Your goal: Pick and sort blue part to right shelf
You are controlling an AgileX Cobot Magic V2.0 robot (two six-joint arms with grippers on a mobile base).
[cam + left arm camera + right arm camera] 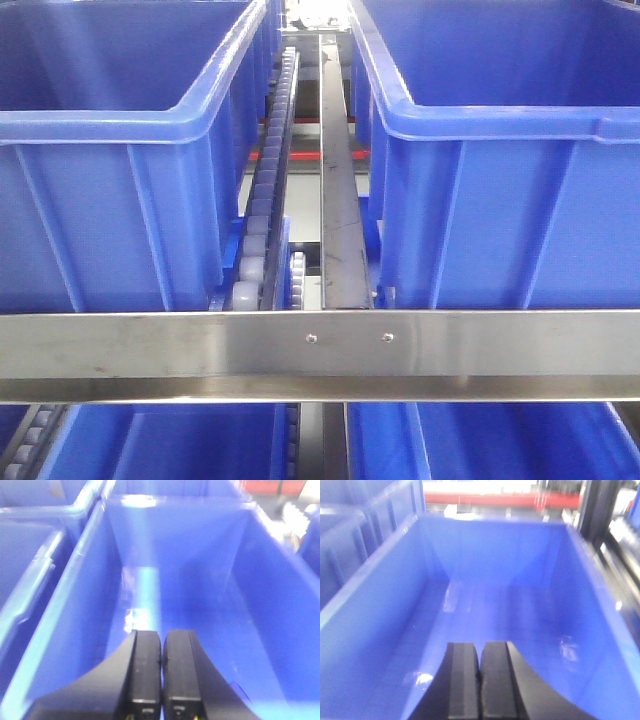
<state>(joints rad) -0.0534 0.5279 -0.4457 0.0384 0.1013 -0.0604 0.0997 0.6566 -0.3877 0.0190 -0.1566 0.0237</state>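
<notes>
Right shelf (320, 345) fills the front view: flat steel front rail with two screws, white roller track (262, 200) and a dark steel divider rail (338, 180) running back between two large blue bins. Left bin (110, 170) and right bin (510, 170) sit on the upper level, well apart across the tracks; more blue bins show on the level below the rail.

Left gripper (162, 672): pads pressed together, only a hairline seam between them, nothing pinched. It hangs over the inside of an open blue bin (60, 630), pointing down the length of it. Bin floor is blue plastic with a glare streak, and a small dark blue part lies near the close edge, just right of the fingers. A neighbouring bin's rim sits just beside it on the left.

Right gripper (480, 685): pads likewise pressed together, nothing between them. It hangs over another open blue bin (365, 620); the floor shows only a few light reflections. A dark upright post (592, 510) stands just past the far right corner, and another bin's ribbed wall is on the left.

Room: both bins are wide and open-topped, with walls well clear of the pads on either side; the far wall is well ahead in both wrist views.

Blue part: visible in the left wrist view, in the bin just right of the fingers, not in either gripper.
</notes>
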